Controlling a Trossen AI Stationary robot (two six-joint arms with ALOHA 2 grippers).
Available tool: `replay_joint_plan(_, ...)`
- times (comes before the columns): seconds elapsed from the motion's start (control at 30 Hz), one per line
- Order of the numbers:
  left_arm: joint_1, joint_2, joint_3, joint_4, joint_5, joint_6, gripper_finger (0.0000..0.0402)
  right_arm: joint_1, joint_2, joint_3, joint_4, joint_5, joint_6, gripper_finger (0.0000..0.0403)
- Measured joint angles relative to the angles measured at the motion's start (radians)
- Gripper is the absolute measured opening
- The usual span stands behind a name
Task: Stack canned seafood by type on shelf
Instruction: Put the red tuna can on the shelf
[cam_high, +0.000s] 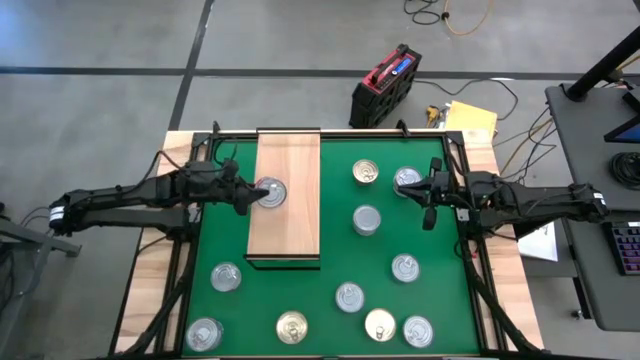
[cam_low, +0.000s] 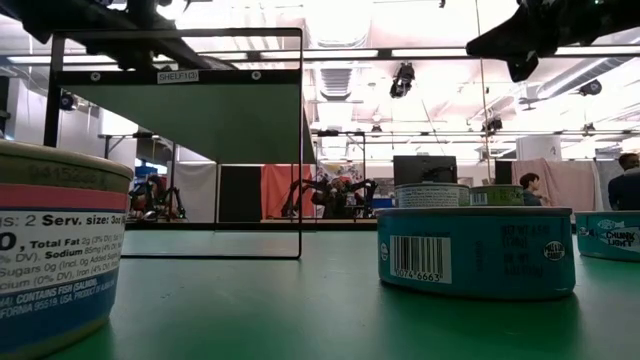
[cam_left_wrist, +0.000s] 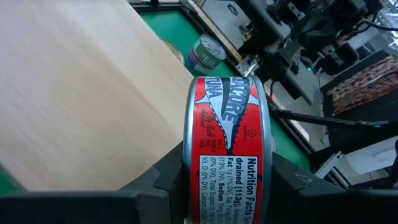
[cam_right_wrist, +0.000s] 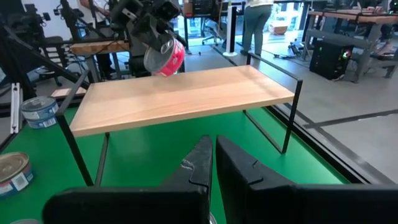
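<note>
While above shelf (cam_right_wrist: 186, 93), can (cam_left_wrist: 229, 149) between left claw (cam_left_wrist: 227, 180) fingers

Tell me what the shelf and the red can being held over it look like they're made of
Shelf: pale unfinished-looking wood, visible grain, on thin black metal-looking legs. Red can in the left gripper: apparently metal, silvery lid, glossy printed paper-like label.

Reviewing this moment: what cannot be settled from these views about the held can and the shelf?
- Whether the red tuna can in the left hand touches the shelf: the high view looks straight down, and the wrist views show no clear gap.
- The can's lid type: turned away in the left wrist view, too small in the right wrist view.
- The shelf top in the low view: seen from below only.
</note>
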Motion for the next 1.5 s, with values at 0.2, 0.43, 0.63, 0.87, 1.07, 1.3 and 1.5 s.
replay_joint_plan(0.2,0.0,0.015,-0.001,-0.018,-0.002,-0.027,0.012,0.0,0.0,0.0,0.005,0.0,0.0,0.0013)
replay_joint_plan(0.43,0.0,0.056,-0.002,-0.023,-0.007,-0.033,0.012,0.0,0.0,0.0,0.005,0.0,0.0,0.0013)
replay_joint_plan(0.63,0.0,0.073,0.0,-0.018,-0.008,-0.035,0.0131,0.0,0.0,0.0,0.005,0.0,0.0,0.0013)
replay_joint_plan(0.87,0.0,0.076,0.003,-0.033,-0.008,-0.029,0.0137,0.0,0.0,0.0,0.005,0.0,0.0,0.0013)
replay_joint_plan(1.07,0.0,0.077,0.004,-0.034,-0.009,-0.044,0.014,0.0,0.0,0.0,0.005,0.0,0.0,0.0013)
replay_joint_plan(1.3,0.0,0.077,0.003,-0.035,-0.01,-0.067,0.0167,0.0,0.0,0.0,0.004,0.0,0.0,0.0013)
replay_joint_plan(1.5,0.0,0.077,0.004,-0.037,-0.01,-0.067,0.0199,0.0,0.0,0.0,0.004,0.0,0.0,0.0013)
